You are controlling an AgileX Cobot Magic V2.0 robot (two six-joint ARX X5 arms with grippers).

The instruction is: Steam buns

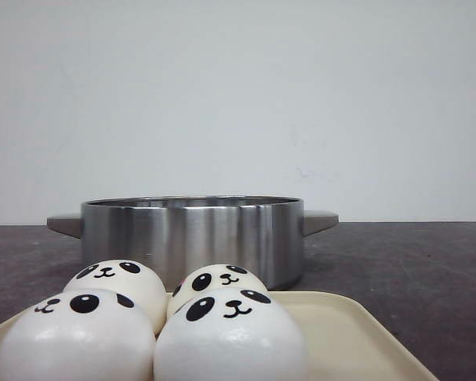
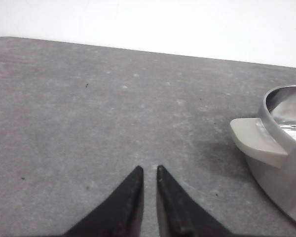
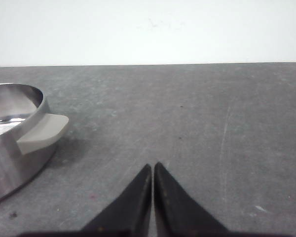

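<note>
You are sitting at the start, both the left gripper and right gripper pinched nearly closed and empty either side of the pot, so you will be needing to widen one and reach for the buns on the tray in front of the pot.

I read no text, labels, brands or numbers anywhere; the buns carry only printed panda faces.

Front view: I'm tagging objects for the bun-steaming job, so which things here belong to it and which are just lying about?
Belongs to the job:
- four panda buns on the tray
- cream tray holding them
- steel pot behind the tray
- left gripper and right gripper, both empty, jaws nearly closed

Lying about:
- nothing visible; only the dark table and white wall
</note>
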